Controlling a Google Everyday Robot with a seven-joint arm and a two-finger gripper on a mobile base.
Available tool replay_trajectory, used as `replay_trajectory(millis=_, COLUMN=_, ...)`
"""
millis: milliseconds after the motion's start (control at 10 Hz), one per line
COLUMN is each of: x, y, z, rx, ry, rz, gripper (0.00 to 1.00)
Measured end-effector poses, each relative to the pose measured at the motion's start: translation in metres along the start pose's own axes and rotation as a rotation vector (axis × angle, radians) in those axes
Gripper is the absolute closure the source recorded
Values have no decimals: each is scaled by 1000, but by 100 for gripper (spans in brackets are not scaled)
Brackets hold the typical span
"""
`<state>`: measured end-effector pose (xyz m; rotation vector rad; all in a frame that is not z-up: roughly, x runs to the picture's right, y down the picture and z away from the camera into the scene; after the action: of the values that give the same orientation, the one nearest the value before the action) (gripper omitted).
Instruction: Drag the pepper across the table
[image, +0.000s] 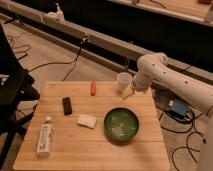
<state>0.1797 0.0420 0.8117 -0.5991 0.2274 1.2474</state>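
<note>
The pepper (93, 88) is a small slim orange-red item lying near the far edge of the light wooden plank table (75, 145), left of centre. My white arm comes in from the right. My gripper (127, 92) hangs above the far right part of the table, just right of a white cup (123, 81) and well to the right of the pepper. It holds nothing that I can make out.
A green bowl (121, 123) sits right of centre. A black rectangular block (67, 105), a white sponge-like pad (87, 120) and a white bottle (45, 138) lie on the left half. Cables and a blue box (177, 107) lie on the floor.
</note>
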Motion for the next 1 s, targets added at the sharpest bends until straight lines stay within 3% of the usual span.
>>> replay_trajectory(millis=700, x=0, y=-1, z=0, rx=3, ry=0, rz=0, gripper=20)
replay_trajectory(millis=1000, x=-16, y=0, z=5, rx=37, ry=7, rz=12, gripper=20)
